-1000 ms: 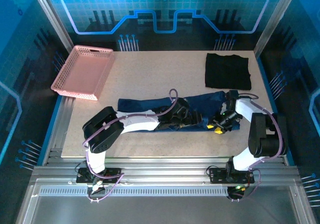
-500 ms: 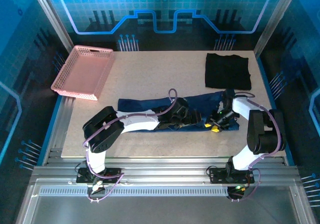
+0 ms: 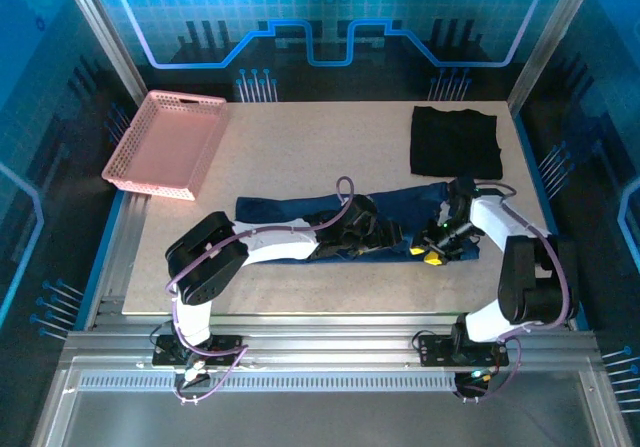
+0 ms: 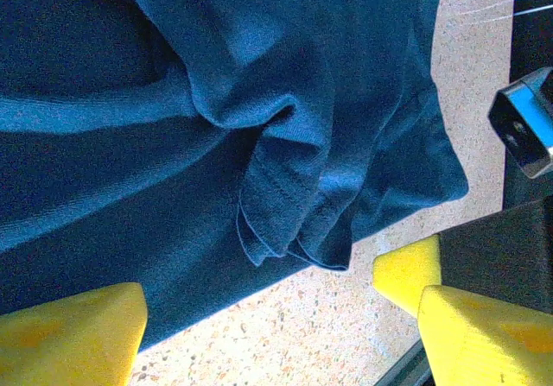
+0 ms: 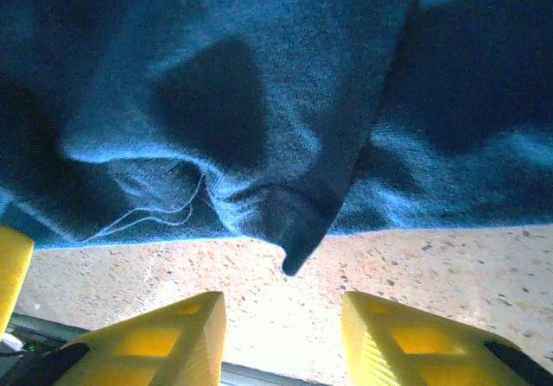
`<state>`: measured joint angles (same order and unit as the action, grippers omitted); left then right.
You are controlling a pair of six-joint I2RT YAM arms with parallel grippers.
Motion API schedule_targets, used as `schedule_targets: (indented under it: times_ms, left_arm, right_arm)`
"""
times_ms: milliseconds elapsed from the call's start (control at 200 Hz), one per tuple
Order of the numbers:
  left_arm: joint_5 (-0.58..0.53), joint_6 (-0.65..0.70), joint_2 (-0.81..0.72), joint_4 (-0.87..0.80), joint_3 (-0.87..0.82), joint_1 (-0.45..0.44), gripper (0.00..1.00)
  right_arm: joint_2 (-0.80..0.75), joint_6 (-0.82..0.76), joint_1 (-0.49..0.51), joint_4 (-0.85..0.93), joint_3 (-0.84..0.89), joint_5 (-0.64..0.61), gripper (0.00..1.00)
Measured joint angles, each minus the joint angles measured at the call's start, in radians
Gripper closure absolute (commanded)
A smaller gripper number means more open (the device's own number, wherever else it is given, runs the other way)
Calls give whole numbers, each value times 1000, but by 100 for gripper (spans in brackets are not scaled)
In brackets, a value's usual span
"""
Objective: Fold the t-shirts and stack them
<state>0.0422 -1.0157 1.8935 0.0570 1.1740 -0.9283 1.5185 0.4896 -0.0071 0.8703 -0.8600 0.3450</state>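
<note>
Soft, matt, fine-knit cloth is being shown by the navy t-shirt [image 4: 259, 101], its hem stitched; matt cloth by the black t-shirt [image 3: 456, 142]. The table [image 3: 300, 147] is being seen as speckled and grainy, the basket [image 3: 148, 187] as perforated pink plastic.

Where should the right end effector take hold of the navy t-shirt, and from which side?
Probably the navy t-shirt at its pointed corner fold on the near edge, coming from the near side: that tip juts out toward the open right end effector.
</note>
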Motion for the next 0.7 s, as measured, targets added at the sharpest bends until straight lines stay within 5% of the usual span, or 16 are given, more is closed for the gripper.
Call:
schedule_targets:
  times_ms: [530,700]
  left_arm:
    - [-4,0,0,-8,-19,4,17]
    - [-4,0,0,-7,-19,4,17]
  right_arm:
    - [87,31,0,-86,0,31,71]
    - [95,30,0,-87,0,28,85]
